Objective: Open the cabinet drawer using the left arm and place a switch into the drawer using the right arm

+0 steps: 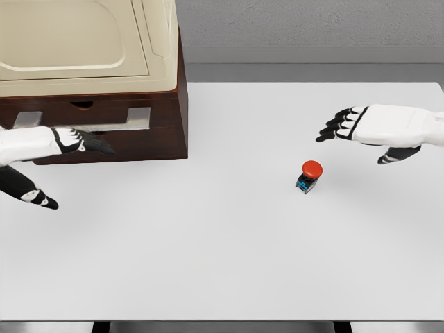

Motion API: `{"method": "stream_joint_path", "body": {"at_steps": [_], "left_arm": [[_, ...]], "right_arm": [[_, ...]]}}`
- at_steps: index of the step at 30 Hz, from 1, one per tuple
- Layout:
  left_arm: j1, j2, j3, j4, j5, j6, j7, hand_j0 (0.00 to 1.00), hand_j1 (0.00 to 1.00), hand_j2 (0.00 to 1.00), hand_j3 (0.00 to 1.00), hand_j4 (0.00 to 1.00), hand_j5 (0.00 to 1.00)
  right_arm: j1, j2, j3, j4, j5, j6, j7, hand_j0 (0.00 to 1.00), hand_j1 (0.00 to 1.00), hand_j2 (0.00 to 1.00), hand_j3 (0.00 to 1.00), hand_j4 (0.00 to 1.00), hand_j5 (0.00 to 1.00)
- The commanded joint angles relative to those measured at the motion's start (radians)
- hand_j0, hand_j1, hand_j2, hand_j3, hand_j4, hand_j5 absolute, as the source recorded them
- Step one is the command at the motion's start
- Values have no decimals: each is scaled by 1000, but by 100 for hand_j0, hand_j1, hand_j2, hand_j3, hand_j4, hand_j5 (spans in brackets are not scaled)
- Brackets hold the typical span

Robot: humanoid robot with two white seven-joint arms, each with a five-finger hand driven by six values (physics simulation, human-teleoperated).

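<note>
A dark brown wooden cabinet (139, 118) with a cream top stands at the back left of the white table (229, 243). Its drawer front (87, 114) carries a silver handle (128, 123) and looks closed. My left hand (73, 146) hovers right in front of the drawer's lower edge, fingers extended and holding nothing. A switch (309, 175) with a red round button on a small dark base stands upright right of the table's middle. My right hand (347, 128) floats above and to the right of the switch, fingers spread, empty.
A grey wall and floor strip run behind the table. The table's front edge lies near the bottom of the view.
</note>
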Motion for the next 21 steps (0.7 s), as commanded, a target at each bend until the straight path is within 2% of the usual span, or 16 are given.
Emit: {"method": "stream_joint_path", "body": {"at_steps": [1, 3, 5, 8, 11, 13, 17, 19, 21], "left_arm": [[-2, -52, -24, 0, 175, 100, -73, 100, 100, 100, 100, 100, 100], [-8, -35, -24, 0, 235, 108, -73, 100, 100, 100, 100, 100, 100], [-7, -33, -24, 0, 253, 116, -73, 100, 100, 100, 100, 100, 100], [-7, -21, -24, 0, 316, 189, -73, 100, 100, 100, 100, 100, 100], [-30, -21, -24, 0, 318, 327, -73, 100, 100, 100, 100, 100, 100], [-51, -35, -21, 1, 319, 474, -73, 100, 100, 100, 100, 100, 100], [-53, -45, -21, 1, 310, 539, -42, 100, 100, 100, 100, 100, 100], [-54, -50, -21, 1, 307, 563, 42, 95, 95, 95, 95, 95, 95], [-54, -49, -21, 1, 267, 550, 51, 93, 93, 93, 93, 93, 93]], "right_arm": [[0, 2, 0, -2, -3, 3, 0, 100, 100, 100, 100, 100, 100], [0, 2, 0, -2, -3, 3, 0, 100, 100, 100, 100, 100, 100], [0, 2, -2, -2, -3, 3, 0, 100, 100, 100, 100, 100, 100], [0, 2, -2, -2, -3, 3, 0, 100, 100, 100, 100, 100, 100], [0, 2, -2, -2, -3, 3, 0, 100, 100, 100, 100, 100, 100], [-2, 10, 0, -2, -3, 3, 0, 100, 100, 100, 100, 100, 100], [-2, 24, 3, -2, 0, 3, 0, 100, 100, 100, 100, 100, 100], [-2, 36, 6, -2, 0, 3, 0, 100, 100, 100, 100, 100, 100], [-2, 36, 17, -4, 1, 3, 0, 100, 100, 100, 100, 100, 100]]}}
